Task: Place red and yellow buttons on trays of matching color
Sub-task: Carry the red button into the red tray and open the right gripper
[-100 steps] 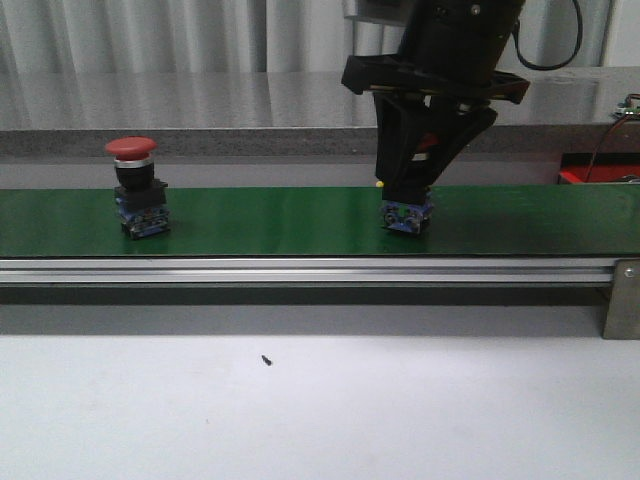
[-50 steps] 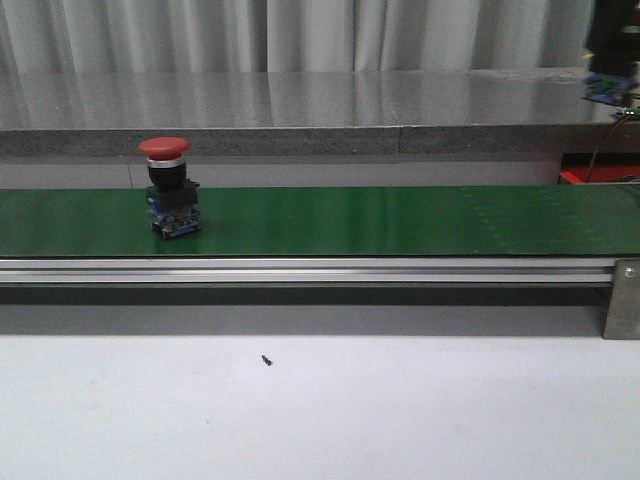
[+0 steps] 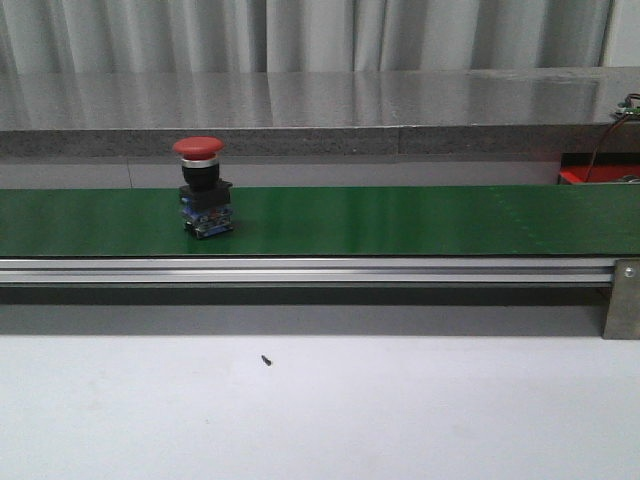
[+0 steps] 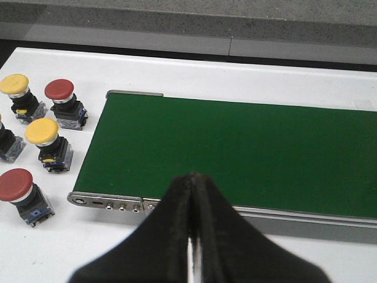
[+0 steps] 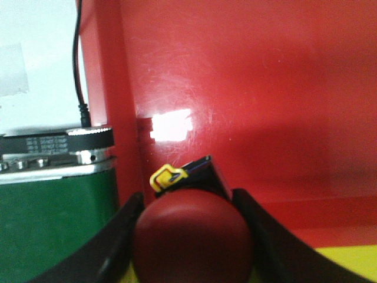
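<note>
In the front view the right arm has gone from over the green belt (image 3: pixel 400 220), and the one red button (image 3: pixel 203 190) left there has ridden further to the right. The left wrist view shows the left hand (image 4: pixel 192 236) clenched on nothing beside the spare buttons (image 4: pixel 41 137) on the table (image 4: pixel 265 76). In the right wrist view the right hand (image 5: pixel 191 236) grasps a red-capped button (image 5: pixel 192 242) over the red tray (image 5: pixel 247 88), so I judge the drop is next.

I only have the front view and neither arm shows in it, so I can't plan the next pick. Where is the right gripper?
Observer: The right gripper is over the red tray, its fingers on either side of a red-capped button.
Operator: And the left one?
Observer: The left gripper is shut and empty, above one end of the green belt.
Operator: Any buttons off the belt?
Observer: Yes. On the white table beside that belt end stand two yellow buttons and two red buttons. One more is cut off by the picture's edge.
</note>
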Tool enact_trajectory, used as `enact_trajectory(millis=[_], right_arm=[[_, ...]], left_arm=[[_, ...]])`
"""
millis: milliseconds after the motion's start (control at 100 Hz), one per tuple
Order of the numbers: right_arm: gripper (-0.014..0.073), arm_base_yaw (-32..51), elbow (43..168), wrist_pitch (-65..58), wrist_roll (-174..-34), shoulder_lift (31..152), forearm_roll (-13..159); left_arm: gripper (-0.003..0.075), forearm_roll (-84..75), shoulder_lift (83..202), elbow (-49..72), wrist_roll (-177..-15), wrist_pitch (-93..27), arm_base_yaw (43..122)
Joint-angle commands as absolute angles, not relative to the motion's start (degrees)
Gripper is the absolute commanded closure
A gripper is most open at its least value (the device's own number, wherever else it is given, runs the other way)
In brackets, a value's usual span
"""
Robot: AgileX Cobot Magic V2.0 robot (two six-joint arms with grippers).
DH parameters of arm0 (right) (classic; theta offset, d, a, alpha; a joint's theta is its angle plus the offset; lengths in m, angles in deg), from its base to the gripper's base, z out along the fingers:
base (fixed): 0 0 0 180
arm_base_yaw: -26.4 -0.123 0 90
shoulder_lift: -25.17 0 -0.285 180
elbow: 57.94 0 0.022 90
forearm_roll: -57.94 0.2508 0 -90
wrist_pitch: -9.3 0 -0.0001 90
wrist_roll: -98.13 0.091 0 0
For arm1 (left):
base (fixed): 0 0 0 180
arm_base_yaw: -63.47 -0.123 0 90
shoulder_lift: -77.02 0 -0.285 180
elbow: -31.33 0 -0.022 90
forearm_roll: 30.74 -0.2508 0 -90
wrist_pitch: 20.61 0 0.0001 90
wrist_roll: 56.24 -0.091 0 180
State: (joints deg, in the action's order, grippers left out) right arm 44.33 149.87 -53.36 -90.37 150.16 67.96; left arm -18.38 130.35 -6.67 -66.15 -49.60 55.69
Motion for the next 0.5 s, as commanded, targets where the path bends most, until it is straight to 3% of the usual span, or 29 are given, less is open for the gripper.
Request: enact_trajectory(millis=[0,490], right_arm=[[0.0367,44.48,151.71,-50.25,-91.04,148.61,68.5],[0.0367,44.35,151.71,-48.05,-91.04,153.53,69.62]], left_arm=[[0.074,-17.4,130.24,-5.25,-66.12,-45.56,56.02],[0.074,-17.4,130.24,-5.25,-66.12,-45.56,56.02]])
